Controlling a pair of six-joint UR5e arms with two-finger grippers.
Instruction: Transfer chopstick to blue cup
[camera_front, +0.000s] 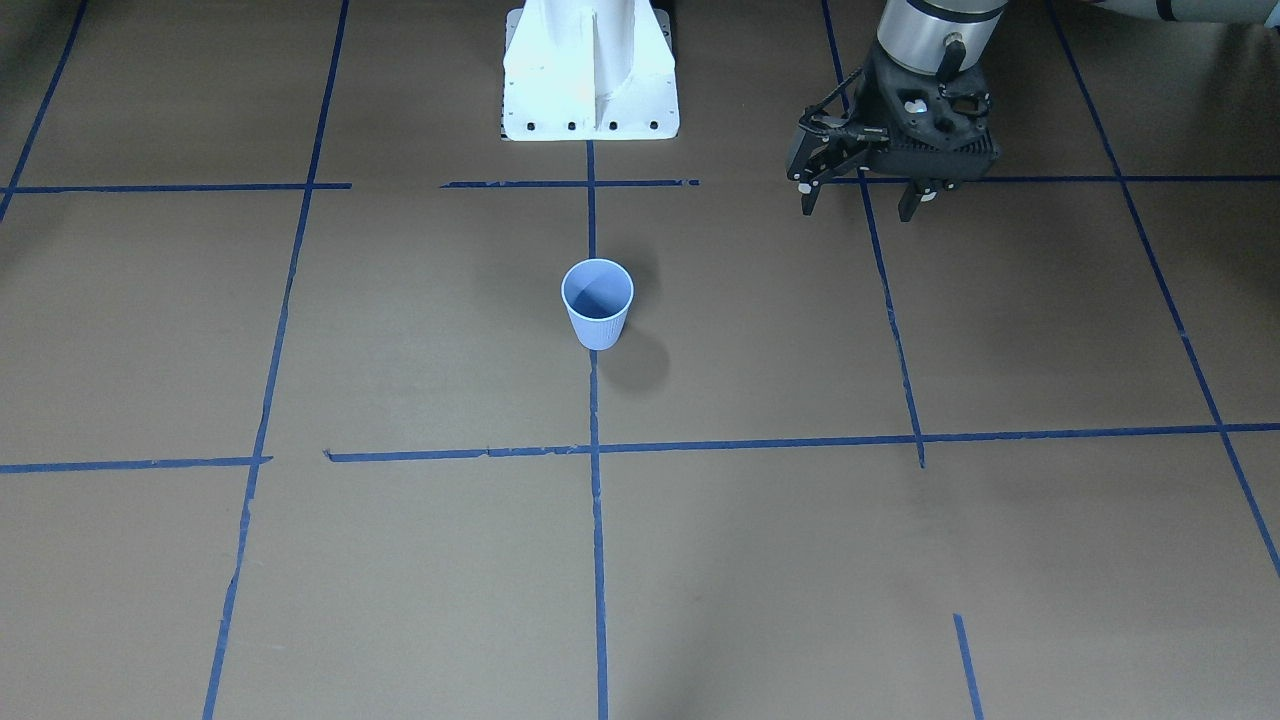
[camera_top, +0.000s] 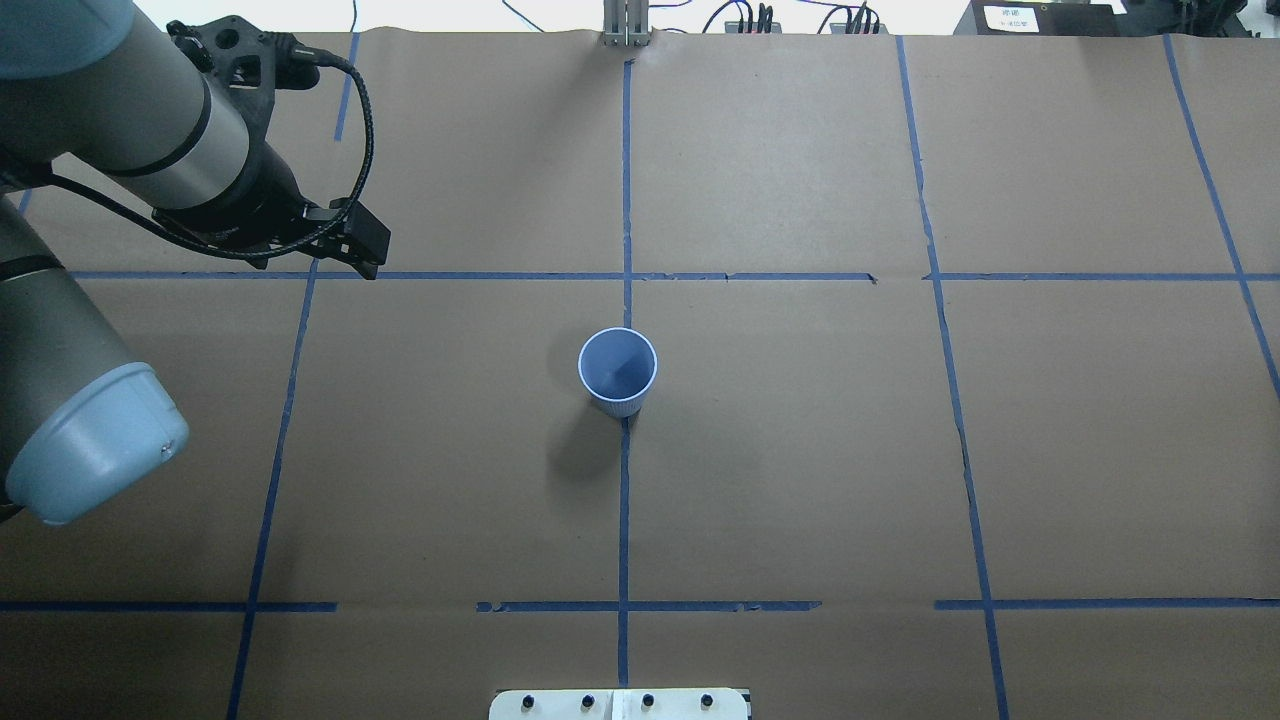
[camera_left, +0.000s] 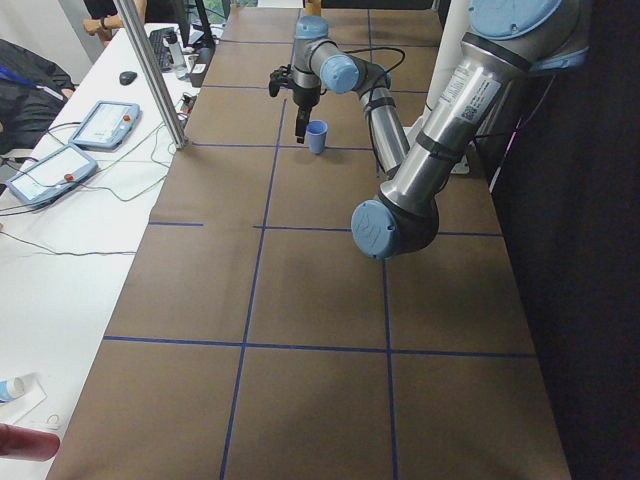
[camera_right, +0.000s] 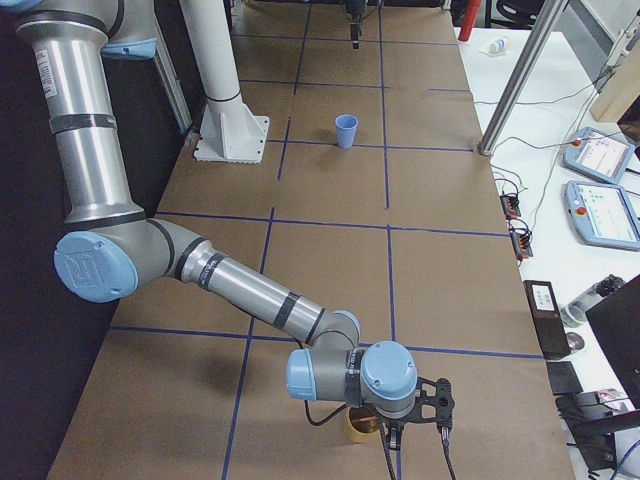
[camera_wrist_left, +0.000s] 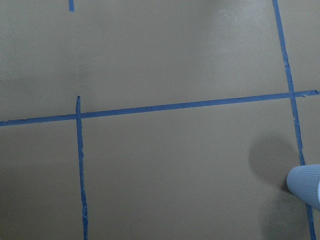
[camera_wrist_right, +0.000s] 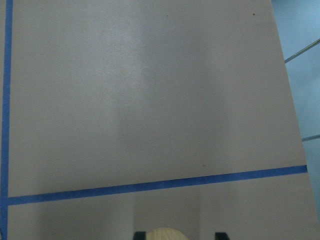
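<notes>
Although the brown-papered table (camera_top: 800, 450) carries the blue cup (camera_top: 617, 370) upright at its middle, far from every edge, the cup is empty, so the transfer looks not yet begun. The left gripper (camera_front: 858, 205) hangs released and empty left of the cup, toward the table's far edge. The right gripper (camera_right: 415, 425) sits at the right end over a tan round thing (camera_right: 360, 422), and it is not clenched, though I cannot tell whether it is closing. The cup is small, pale, ribbed and tapered; the chopstick shows nowhere.
</notes>
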